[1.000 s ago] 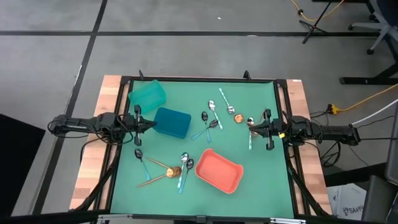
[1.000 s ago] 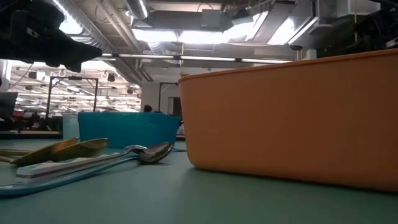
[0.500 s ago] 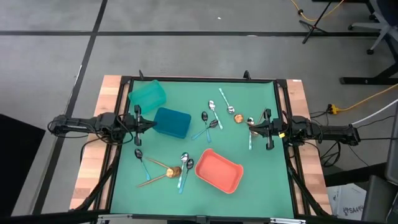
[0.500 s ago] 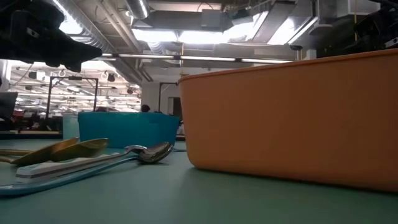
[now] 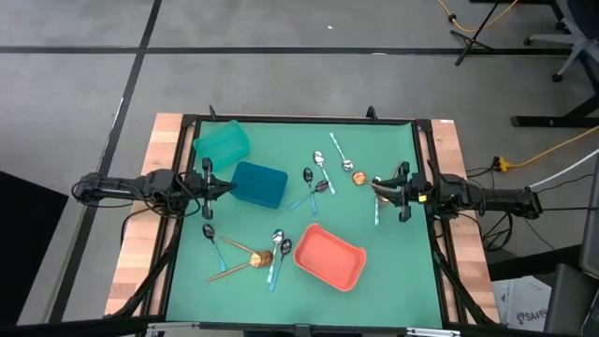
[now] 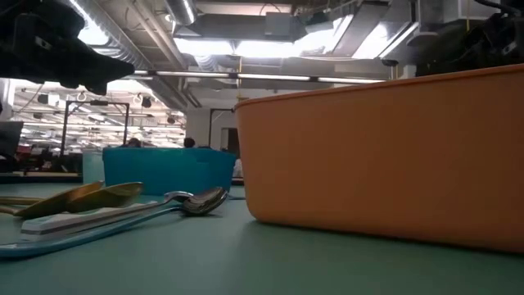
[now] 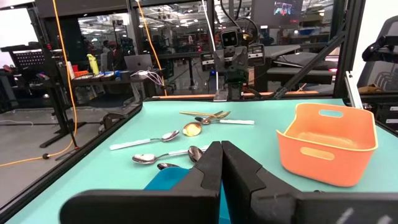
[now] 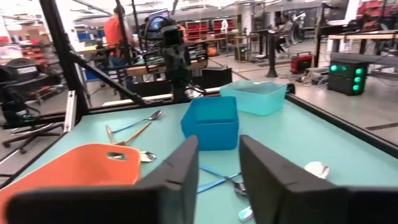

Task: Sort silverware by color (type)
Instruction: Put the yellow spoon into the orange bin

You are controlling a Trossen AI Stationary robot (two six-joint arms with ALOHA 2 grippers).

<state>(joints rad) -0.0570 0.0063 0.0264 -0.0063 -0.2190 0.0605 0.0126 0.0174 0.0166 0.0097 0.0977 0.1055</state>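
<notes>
The silverware lies flat on the green mat in two groups. A far group [image 5: 323, 173] has silver, dark and copper spoons, some with light-blue handles. A near-left group [image 5: 253, 251] shows close up in the low view [image 6: 188, 201]. My left gripper [image 5: 220, 187] hovers shut at the blue bin's left side, its fingers together in the left wrist view [image 7: 221, 163]. My right gripper [image 5: 379, 185] hovers open at the table's right, beside a copper spoon [image 5: 358, 178] and a blue-handled spoon [image 5: 377, 211]. In the right wrist view [image 8: 217, 168] nothing lies between its fingers.
Three bins stand on the mat: teal [image 5: 222, 142] at the far left, blue [image 5: 259, 183] beside my left gripper, coral [image 5: 329, 256] near the front. The coral bin [image 6: 385, 156] fills the right half of the low view. A black frame [image 5: 299, 120] runs round the table. People stand in the room beyond.
My right gripper has shifted slightly toward the table's far side. The silverware and the bins lie where they were.
</notes>
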